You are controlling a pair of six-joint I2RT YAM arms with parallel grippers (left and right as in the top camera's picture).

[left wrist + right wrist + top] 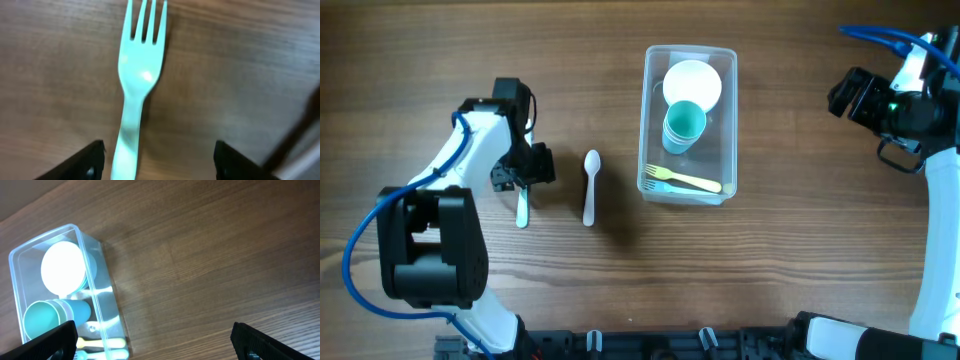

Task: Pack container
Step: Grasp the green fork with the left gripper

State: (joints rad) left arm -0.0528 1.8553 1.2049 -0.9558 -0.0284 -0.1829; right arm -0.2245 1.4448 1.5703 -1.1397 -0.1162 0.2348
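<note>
Clear container (690,49), teal cup (685,121), yellow fork (698,181), white spoon (591,186), seemingly pale-mint fork (138,75)

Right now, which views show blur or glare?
Left wrist: the pale fork is softly out of focus, with a small glare spot. Right wrist: sharp, but the white bowl in the container is overexposed. Overhead: sharp, even light.

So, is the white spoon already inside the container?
No, the white spoon lies on the table, left of the container and apart from it.
</note>
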